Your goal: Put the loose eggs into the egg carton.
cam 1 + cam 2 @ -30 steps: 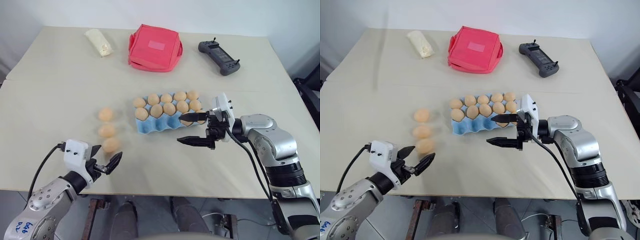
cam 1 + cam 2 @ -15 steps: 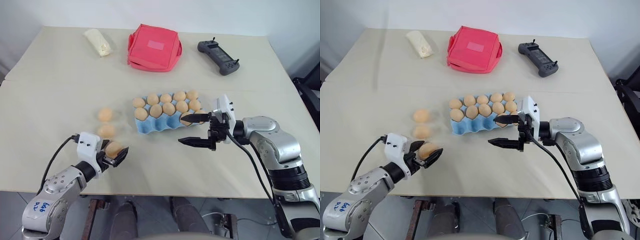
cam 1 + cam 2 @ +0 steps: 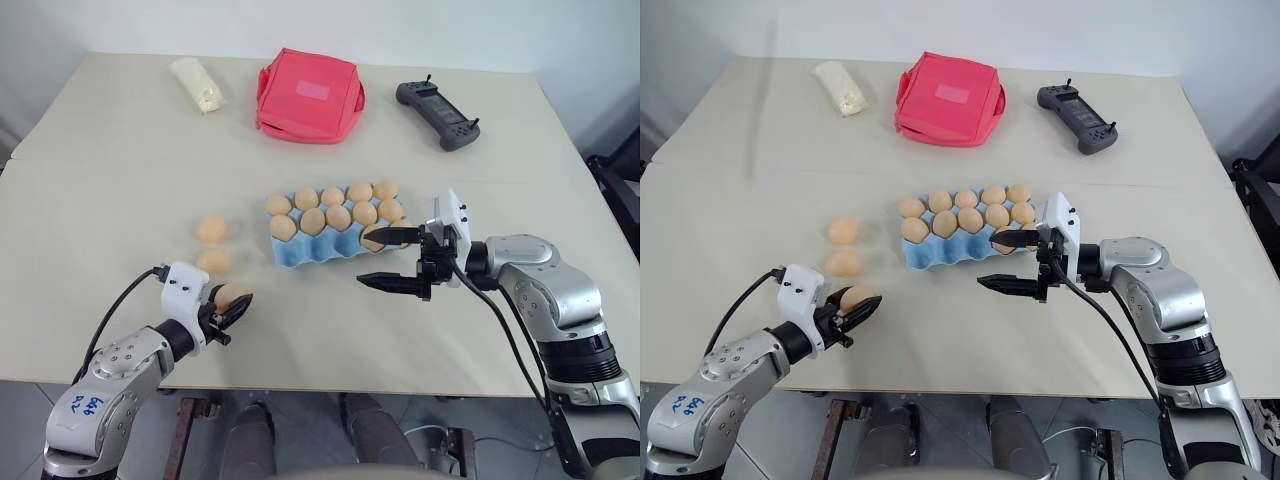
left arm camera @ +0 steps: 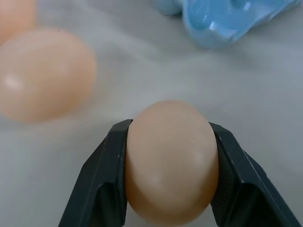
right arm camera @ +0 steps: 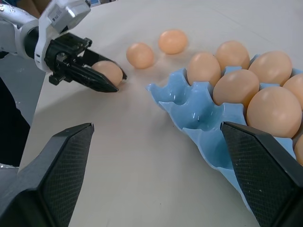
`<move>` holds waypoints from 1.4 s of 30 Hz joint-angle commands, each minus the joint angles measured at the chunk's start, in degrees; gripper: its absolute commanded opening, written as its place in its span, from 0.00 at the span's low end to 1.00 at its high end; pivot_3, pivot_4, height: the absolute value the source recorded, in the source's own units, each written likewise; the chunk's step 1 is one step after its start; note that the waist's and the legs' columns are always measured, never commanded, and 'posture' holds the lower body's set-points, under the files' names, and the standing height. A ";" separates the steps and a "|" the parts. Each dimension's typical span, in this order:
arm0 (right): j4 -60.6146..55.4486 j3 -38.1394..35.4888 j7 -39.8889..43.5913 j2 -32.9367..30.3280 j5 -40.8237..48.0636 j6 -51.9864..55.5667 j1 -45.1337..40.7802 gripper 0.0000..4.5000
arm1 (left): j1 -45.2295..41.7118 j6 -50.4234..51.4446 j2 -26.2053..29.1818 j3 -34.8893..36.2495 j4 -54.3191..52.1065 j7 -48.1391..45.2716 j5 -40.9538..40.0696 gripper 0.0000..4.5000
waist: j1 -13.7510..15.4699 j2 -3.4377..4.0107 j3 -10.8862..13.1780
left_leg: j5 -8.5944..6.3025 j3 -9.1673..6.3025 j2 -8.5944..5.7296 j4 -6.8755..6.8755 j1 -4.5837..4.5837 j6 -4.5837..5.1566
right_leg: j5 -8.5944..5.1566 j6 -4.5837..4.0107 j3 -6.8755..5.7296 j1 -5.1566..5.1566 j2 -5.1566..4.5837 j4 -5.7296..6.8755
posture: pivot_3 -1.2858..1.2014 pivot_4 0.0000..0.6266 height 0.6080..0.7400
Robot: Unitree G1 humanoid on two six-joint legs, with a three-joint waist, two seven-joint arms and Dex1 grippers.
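The left hand had its two black fingers closed tight on one of the loose eggs, the held egg low near the front edge of the tabletop; whether it rested on the surface or hung just clear of it could not be told. Two more loose eggs lay beside it, one just beyond the hand and another a little farther back, both apart from the egg carton. The light blue carton sat at the middle of the tabletop, its back two rows filled with eggs and its near row of cups mostly bare. The right hand hovered at the carton's right end with its fingers spread wide and nothing between them, one fingertip over the near right corner of the carton. Along the far side of the tabletop lay a cream-white packet, a red fabric pouch and a dark grey controller, all well apart from the carton.
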 commanded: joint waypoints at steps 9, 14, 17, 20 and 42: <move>-5.19 -6.56 1.93 -5.49 3.84 -0.01 4.52 1.00 | -19.56 -4.98 -2.96 -4.79 6.92 -7.26 -2.50 0.39 | -0.03 0.00 0.00 | -0.06 -0.01 0.00 0.03 -0.02 0.06 | 0.48 0.92 -0.01 0.00 0.04 -0.02 | 0.52 0.24 1.00; -6.07 -8.38 0.13 -5.93 4.14 0.15 5.87 1.00 | -26.87 -10.06 -4.24 -12.49 17.25 -14.96 0.45 0.39 | -0.01 0.01 0.00 | -0.06 0.01 -0.02 0.14 -0.02 0.07 | 0.51 0.96 0.02 0.05 0.04 -0.02 | 0.52 0.24 1.00; -7.42 -10.00 -0.06 -6.69 5.12 0.63 7.51 1.00 | -30.32 -13.76 -6.46 -14.89 23.72 -17.40 2.49 0.39 | 0.18 0.00 0.00 | -0.06 0.00 -0.02 0.14 -0.04 0.07 | 0.51 0.96 0.01 0.05 0.04 -0.02 | 0.52 0.24 1.00; -8.65 -11.98 -0.58 -7.68 5.65 0.57 10.22 1.00 | -33.51 -18.01 -8.14 -17.17 30.35 -20.64 4.95 0.39 | 0.44 0.00 0.00 | -0.07 -0.02 -0.02 0.13 -0.04 0.08 | 0.50 0.96 0.00 0.04 0.04 -0.01 | 0.52 0.24 1.00; -13.91 -17.44 -6.43 -8.85 6.52 -0.51 19.24 1.00 | -40.28 -28.07 -14.29 -17.74 45.18 -25.88 11.74 1.00 | 0.48 0.01 0.00 | -0.08 0.02 -0.03 0.18 -0.04 0.10 | 0.54 1.02 0.06 0.06 0.04 0.00 | 0.52 0.24 1.00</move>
